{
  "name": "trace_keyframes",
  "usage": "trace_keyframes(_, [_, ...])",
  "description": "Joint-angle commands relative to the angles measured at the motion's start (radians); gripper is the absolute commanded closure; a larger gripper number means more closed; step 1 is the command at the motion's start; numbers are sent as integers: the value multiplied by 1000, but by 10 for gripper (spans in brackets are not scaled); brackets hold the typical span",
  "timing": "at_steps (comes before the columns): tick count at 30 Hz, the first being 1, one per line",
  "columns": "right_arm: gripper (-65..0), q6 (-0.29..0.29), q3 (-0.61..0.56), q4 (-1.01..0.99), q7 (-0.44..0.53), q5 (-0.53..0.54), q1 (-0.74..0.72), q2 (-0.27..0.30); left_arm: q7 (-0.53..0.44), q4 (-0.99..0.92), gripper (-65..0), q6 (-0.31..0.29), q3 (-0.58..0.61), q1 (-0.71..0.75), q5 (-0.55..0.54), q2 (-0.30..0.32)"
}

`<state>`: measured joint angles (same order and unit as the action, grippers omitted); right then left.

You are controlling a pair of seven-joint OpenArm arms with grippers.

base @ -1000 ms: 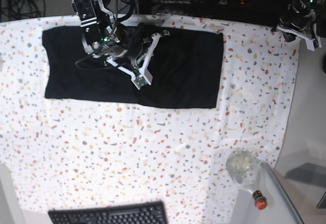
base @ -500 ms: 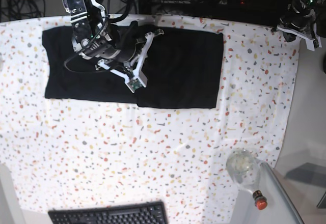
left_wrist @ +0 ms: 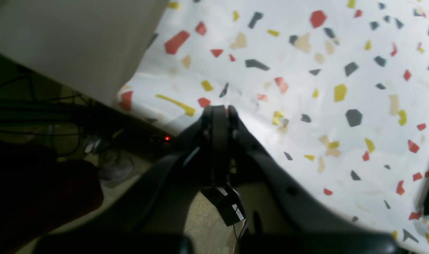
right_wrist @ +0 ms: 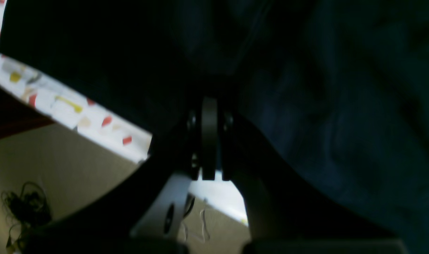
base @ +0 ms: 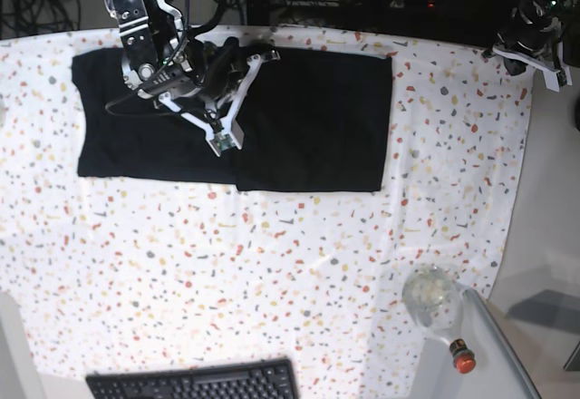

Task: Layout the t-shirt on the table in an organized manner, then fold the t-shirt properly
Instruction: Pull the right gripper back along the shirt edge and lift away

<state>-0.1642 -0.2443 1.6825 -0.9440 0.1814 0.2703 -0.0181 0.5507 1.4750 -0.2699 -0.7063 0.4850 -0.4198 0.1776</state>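
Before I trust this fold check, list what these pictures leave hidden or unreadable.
- Base view: the right arm covers the t-shirt's upper middle, so the fold there is unseen.
- Right wrist view: the right gripper is against very dark, blurred cloth; whether its fingers pinch fabric is unclear.
- Base view: the left gripper is too small to show its fingers.
- Base view: the keyboard is cut off by the bottom edge.

One black t-shirt (base: 308, 122) is lying on one speckled tablecloth (base: 272, 272). Two robot arms are showing: one (base: 159, 54) at eleven o'clock, one (base: 535, 32) at one o'clock. One keyboard (base: 195, 383) is sitting at six o'clock, with one clear bottle (base: 435, 304) lying at five o'clock, wearing one red cap (base: 463, 360).
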Motion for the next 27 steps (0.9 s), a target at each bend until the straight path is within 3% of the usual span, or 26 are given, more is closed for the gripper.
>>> trace_keyframes(1, [0, 4, 1, 29, 6, 5, -6, -3, -14, 13, 0, -4, -6, 4, -4, 15])
trace_keyframes(6, [-225, 4, 0, 106, 7, 3, 36, -21, -14, 13, 0, -4, -8, 4, -4, 15])
trace_keyframes(9, [-257, 4, 0, 169, 7, 0, 42, -27, -14, 13, 0, -4, -5, 4, -4, 13])
trace_keyframes(13, [-257, 4, -10, 215, 10, 2, 33, -29, -14, 14, 0, -4, -2, 2, -4, 9])
trace_keyframes(16, [-234, -4, -11, 204, 73, 3, -26, -29, -14, 14, 0, -4, 35, 1, -4, 9])
trace_keyframes(18, [-150, -4, -11, 156, 128, 3, -73, -29, -14, 14, 0, -4, 50, 1, -4, 9])
trace_keyframes(20, [-26, -5, -10, 94, 156, 5, -133, -30, -14, 14, 0, -4, 57, 1, -4, 9])
trace_keyframes(21, [0, -5, -10, 63, 162, 5, -159, -30, -14, 14, 0, -4, 55, 1, -4, 9])
trace_keyframes(27, [0, -5, 1, -126, 164, 7, -283, -59, -14, 13, 0, -4, 47, -1, -4, 12])
